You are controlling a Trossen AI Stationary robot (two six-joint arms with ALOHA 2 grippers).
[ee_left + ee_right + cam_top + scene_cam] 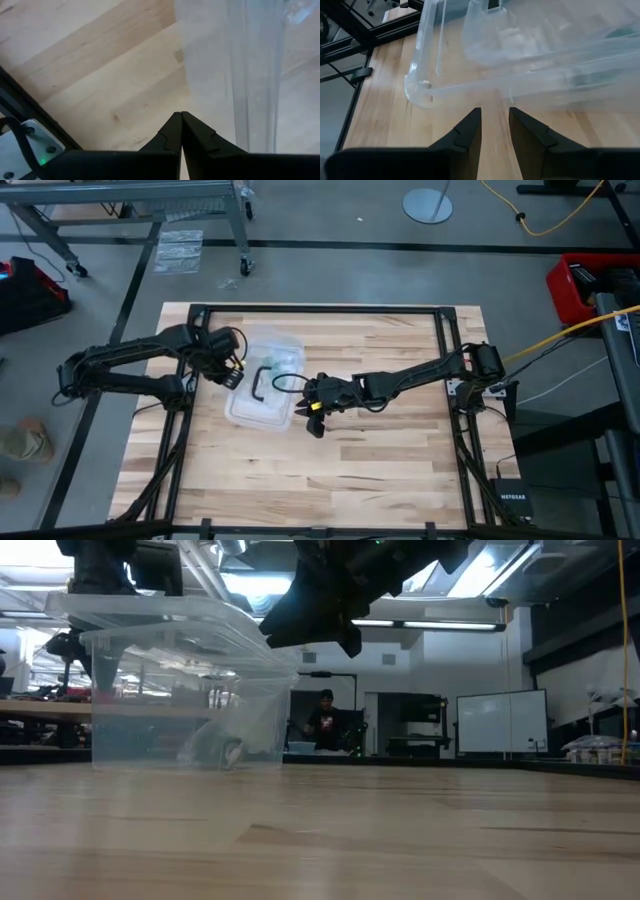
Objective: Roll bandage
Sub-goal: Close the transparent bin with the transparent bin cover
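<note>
Clearly the coming move turns on what lies inside the clear plastic bin (262,380) at the centre of the high view. The right tool (310,412) hangs just off the bin's lower-right corner, and its wrist view shows the two fingers (465,135) partly apart with nothing between them, pointed at the bin's near rim. A faint hint of green (272,361) shows inside the bin in the high view, which may be the bandage, but it is too small to be sure; the dark curved thing (260,385) is the handle on top of the bin's lid. If the green is the bandage, it lies up and to the left of the right tool, across the bin's wall, so the lid would have to come off first. Its long axis cannot be read. The left tool (232,372) sits at the bin's left edge, pinched fully closed and empty, over bare bench (100,65) beside the bin's wall. Both tools are close to the bin; the right looks slightly nearer the green patch.
</note>
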